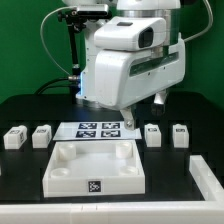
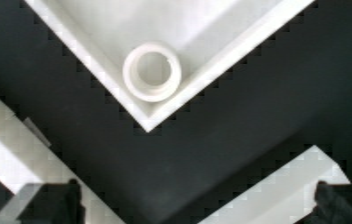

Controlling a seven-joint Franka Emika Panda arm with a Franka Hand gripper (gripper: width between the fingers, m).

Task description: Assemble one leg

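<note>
Four legs, exterior view only.

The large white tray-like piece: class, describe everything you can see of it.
The tray-like piece is square, of what looks like matt white plastic, with a raised rim around a shallow hollow. A black-and-white tag sits on the wall facing the exterior camera. The wrist view shows a round socket in one corner. It lies flat on the black table, close by the marker board. Nothing lies in it.
</note>
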